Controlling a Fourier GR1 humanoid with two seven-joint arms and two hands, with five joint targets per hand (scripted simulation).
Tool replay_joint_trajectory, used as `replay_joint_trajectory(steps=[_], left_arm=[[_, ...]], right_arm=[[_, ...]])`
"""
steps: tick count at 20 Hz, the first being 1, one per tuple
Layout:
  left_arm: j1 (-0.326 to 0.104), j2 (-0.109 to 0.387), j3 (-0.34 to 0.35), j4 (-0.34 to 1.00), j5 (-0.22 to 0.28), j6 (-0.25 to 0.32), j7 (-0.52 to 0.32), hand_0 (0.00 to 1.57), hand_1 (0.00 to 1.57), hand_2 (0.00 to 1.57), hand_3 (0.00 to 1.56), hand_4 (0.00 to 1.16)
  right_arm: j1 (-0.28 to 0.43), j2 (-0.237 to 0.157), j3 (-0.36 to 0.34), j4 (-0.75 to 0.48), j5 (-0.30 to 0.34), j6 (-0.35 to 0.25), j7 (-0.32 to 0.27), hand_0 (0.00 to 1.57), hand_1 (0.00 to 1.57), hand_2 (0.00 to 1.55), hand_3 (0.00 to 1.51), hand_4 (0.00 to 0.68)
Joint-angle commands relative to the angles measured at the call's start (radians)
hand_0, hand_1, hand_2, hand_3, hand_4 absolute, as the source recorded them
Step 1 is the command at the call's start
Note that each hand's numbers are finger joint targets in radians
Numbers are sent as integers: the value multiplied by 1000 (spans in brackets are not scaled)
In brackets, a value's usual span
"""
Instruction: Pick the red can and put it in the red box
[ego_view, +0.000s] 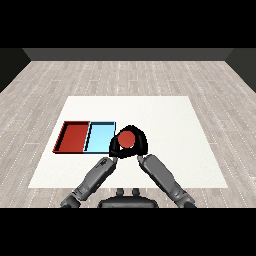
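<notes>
Head view: grey plank floor, dark back wall, white table (165, 125) in the middle. On its left part, red tray (74, 136) and light blue tray (99, 137) lie side by side, touching; both look bare inside.

Progress: red can (127, 138) is just right of the blue tray's right edge, not in either tray. So pick looks under way or done; can't tell if the can is lifted or on the table. Left to do, prob: carry it leftward over the blue tray and set it in the red one.

Pose: both forearms come up from the lower corners and converge at the can. Left hand (115, 146) curls against the can's left side, right hand (142, 142) wraps over top and right side. Both hands closed round it, black fingers ringing the red top.
</notes>
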Motion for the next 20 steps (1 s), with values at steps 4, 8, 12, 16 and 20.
replay_joint_trajectory(steps=[4, 8, 12, 16, 20], left_arm=[[10, -4, 13, -36, 6, -12, -56, 1571, 1571, 1571, 1513, 1147], [-6, 10, 73, -52, -37, -21, -7, 1571, 1571, 1571, 1507, 1141], [-27, -4, -5, 15, 42, 57, -64, 1571, 1571, 1571, 1496, 1135], [42, -4, 6, -58, -51, 34, -49, 1571, 1571, 1571, 1485, 1132], [117, 49, 14, -183, -88, 30, 32, 1571, 1571, 1571, 1476, 1132]], right_arm=[[5, 3, 9, 40, 70, -11, 68, 0, 0, 0, 0, 0], [-9, 3, 57, -18, 90, -67, 146, 0, 0, 0, 0, 0], [-8, 3, -38, 63, 56, 19, 73, 0, 0, 0, 0, 0], [-16, 3, -71, 40, 88, 30, 118, 0, 0, 0, 0, 0], [-1, 3, -100, -5, 86, 62, 154, 0, 0, 0, 0, 0]])
